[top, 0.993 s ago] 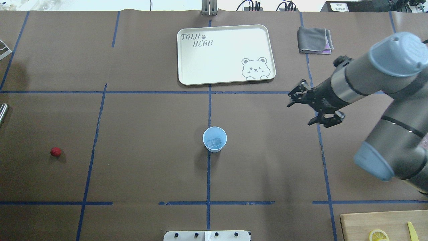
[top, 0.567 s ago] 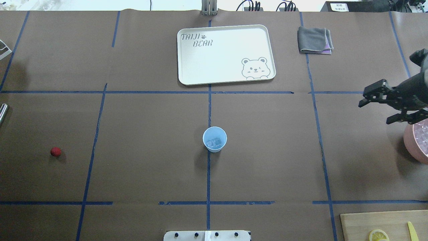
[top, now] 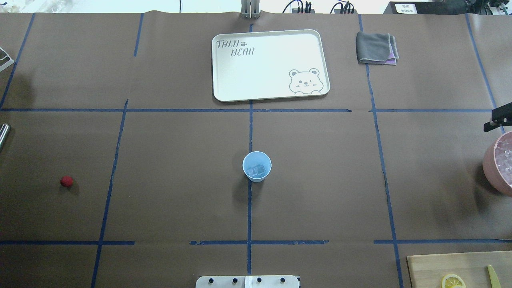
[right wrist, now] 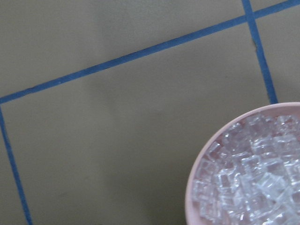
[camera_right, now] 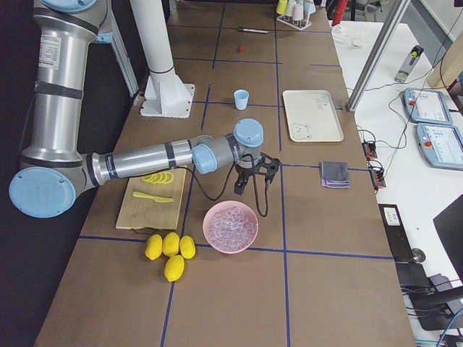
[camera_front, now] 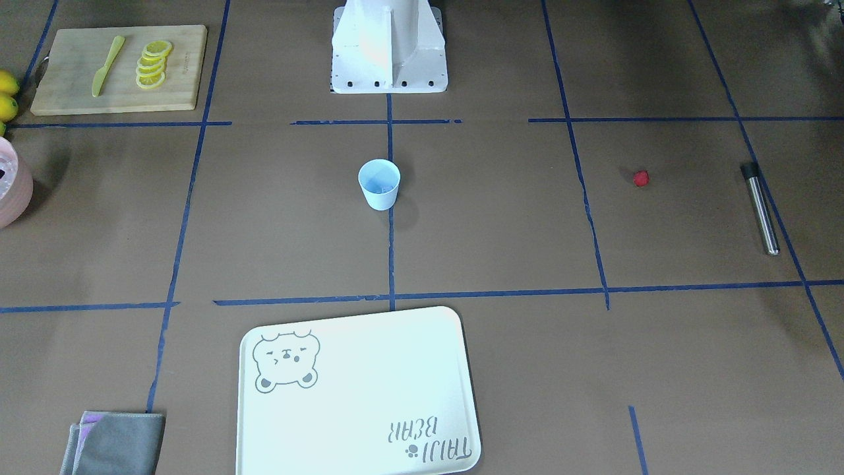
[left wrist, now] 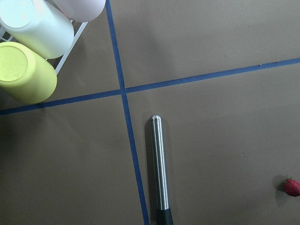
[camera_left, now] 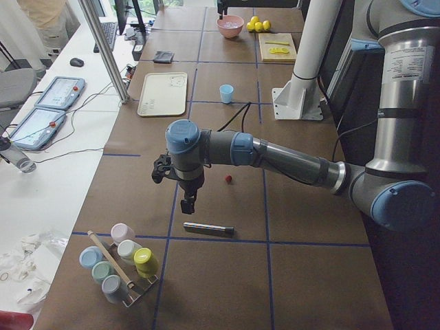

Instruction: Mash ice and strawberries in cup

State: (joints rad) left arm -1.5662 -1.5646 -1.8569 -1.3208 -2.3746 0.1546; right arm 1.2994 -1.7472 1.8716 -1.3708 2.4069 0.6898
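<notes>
Since a second ago the right arm has pulled back from the middle part of the surface (top: 180, 140) to its right end. In the overhead view only a black tip shows now at the edge. From the side we see the right hand (camera_right: 252, 182) hanging just beside the rim of the pink bowl (top: 493, 168), which is full of ice cubes. This hand stands wide open. The cup (top: 257, 166), the ice (top: 256, 171) inside it and the strawberry (top: 67, 181) have not moved.

We judge from this that the ice step is still going on. The strawberry lies on the bare surface, well apart from the cup on the robot's left side, so it is not yet in the cup. The left hand (camera_left: 188, 203) hangs over that side, near the strawberry and the metal rod (camera_front: 761, 210). It shows only in the side view, and it is wide open.

For moving there is good room. The cup stands alone on the middle tape line, and the tray (top: 268, 68) is well behind it. The strawberry is free on all sides. The rod lies close to the left end of the surface, with a rack of cups (camera_left: 117, 265) just beyond it, so a reach there needs more care.
</notes>
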